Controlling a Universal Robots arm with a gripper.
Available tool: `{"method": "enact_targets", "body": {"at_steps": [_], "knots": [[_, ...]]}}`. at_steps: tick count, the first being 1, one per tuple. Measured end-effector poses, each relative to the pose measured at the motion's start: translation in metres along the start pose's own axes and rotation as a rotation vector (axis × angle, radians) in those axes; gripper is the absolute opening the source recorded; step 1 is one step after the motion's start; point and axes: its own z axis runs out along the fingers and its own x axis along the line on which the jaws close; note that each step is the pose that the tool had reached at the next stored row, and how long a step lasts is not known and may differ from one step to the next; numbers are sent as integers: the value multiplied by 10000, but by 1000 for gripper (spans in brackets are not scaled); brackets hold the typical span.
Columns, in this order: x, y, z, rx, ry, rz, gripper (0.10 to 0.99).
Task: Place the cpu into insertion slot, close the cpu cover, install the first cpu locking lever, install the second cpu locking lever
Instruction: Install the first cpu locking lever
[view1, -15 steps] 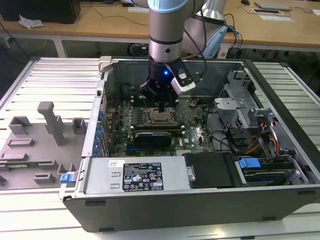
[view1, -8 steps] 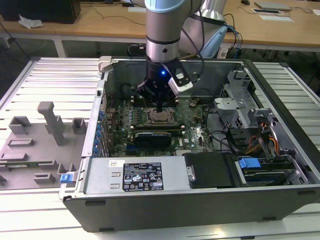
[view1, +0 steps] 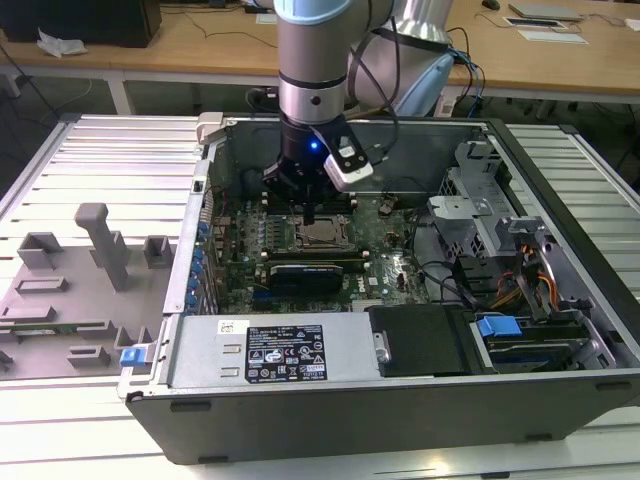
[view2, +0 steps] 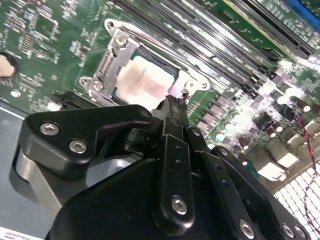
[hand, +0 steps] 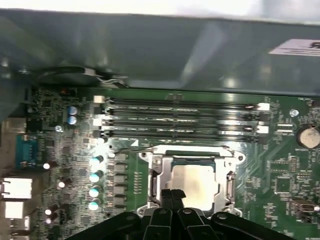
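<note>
Hanging over the open computer case (view1: 450, 410) in the exterior view, the gripper (view1: 309, 214) points down at the cpu (view1: 322, 235) on the motherboard (view1: 390, 265). In the second wrist view its fingers are pinched together on nothing, tips just beside the cpu cover (view2: 107, 69), which lies flat over the insertion slot (view2: 118, 91). In the first wrist view the pale chip sits framed in that cover.

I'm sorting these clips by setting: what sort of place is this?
Likely a robotics lab or workshop: a robot arm reaches into an open computer case lying on a slatted metal table, with wooden desks behind.
</note>
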Motion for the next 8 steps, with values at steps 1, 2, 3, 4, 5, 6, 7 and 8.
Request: {"method": "enact_targets", "body": {"at_steps": [1, 2, 3, 4, 5, 6, 7, 8], "knots": [[41, 2, -1, 1, -2, 0, 106], [72, 3, -2, 0, -3, -2, 106], [89, 3, -2, 0, -5, -1, 106], [107, 4, -3, 1, -6, 0, 106], [134, 5, -3, 0, -7, 1, 106], [153, 6, -4, 0, -8, 0, 106], [169, 7, -4, 1, -9, 0, 106], [215, 9, -5, 0, -13, 0, 106]]}}
